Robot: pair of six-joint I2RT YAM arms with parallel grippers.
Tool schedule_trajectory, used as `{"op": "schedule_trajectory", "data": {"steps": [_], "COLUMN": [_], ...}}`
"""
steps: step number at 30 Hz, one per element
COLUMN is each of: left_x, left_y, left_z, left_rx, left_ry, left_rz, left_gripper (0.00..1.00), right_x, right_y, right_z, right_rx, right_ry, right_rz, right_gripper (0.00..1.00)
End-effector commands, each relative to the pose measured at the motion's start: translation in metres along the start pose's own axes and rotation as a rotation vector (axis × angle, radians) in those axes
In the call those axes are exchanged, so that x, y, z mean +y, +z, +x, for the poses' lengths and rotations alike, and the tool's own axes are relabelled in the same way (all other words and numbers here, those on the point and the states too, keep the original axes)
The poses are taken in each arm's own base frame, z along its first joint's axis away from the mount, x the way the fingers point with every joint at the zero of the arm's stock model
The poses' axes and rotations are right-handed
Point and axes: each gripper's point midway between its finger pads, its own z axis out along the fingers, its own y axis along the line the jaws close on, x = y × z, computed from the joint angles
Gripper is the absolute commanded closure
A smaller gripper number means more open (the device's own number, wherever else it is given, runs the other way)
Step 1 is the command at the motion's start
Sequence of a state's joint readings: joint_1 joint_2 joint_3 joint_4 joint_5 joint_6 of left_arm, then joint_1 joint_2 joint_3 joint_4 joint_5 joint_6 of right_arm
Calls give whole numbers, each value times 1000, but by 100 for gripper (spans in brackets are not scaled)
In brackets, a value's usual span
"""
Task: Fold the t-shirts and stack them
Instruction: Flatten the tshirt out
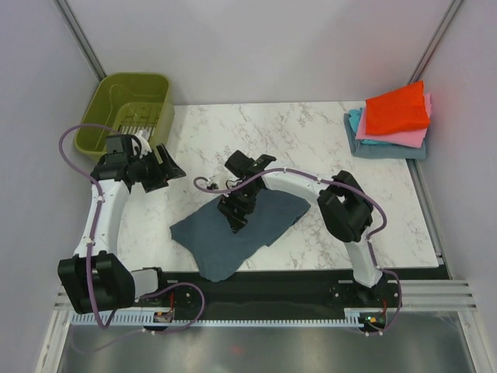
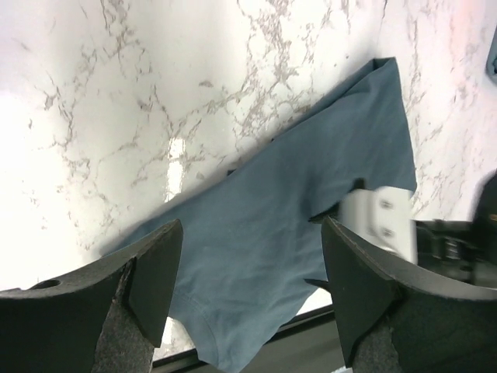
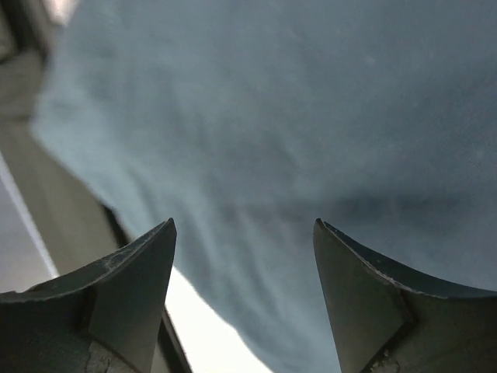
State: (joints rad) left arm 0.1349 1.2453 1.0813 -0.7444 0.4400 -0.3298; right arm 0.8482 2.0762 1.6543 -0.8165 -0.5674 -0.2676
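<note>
Basket [image 1: 132,109] far left, untouched. Left fingers [image 2: 151,268] spread wide, empty, hanging above the worktop [image 1: 311,132] beside the blue-grey t-shirt [image 1: 221,249], likely lining up on an edge. Right fingers [image 3: 136,268] also wide open, holding nothing, low over the cloth's middle, probably to pinch it. Folded stack [image 1: 392,120] sits in the far right corner.

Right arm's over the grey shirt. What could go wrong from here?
The near corner of the slate shirt hangs past the front edge of the table; a pull toward the bases could drag it off. The right gripper is low over mid-cloth with jaws open; closing there may bunch the cloth instead of catching an edge.
</note>
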Motion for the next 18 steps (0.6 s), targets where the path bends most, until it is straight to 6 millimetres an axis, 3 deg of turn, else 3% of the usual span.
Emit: {"op": "schedule_trajectory", "data": {"steps": [1, 3, 6, 9, 10, 11, 18], "left_x": [-14, -13, -12, -10, -9, -9, -11], "left_y": [-16, -18, -19, -20, -19, -19, -13], "left_z": [-22, -23, -24, -26, -26, -26, -27], "left_rx": [-89, -99, -102, -106, -106, -105, -110], "left_ry": [-2, -5, -6, -13, -14, -16, -40], "left_rz": [31, 29, 27, 23, 22, 20, 54], "left_gripper": [21, 21, 21, 21, 21, 21, 21], "right_x": [-24, -30, -44, -54, -57, -58, -55], "right_y": [10, 17, 24, 24, 19, 15, -44], "right_z": [-5, -3, -1, -3, -5, -6, -39], "right_rx": [27, 48, 63, 68, 64, 61, -37], "right_ry": [-41, -39, -47, -50, -54, -59, -154], "right_rz": [98, 138, 209, 260, 291, 311, 449], "right_gripper": [21, 24, 37, 70, 93, 100, 100]}}
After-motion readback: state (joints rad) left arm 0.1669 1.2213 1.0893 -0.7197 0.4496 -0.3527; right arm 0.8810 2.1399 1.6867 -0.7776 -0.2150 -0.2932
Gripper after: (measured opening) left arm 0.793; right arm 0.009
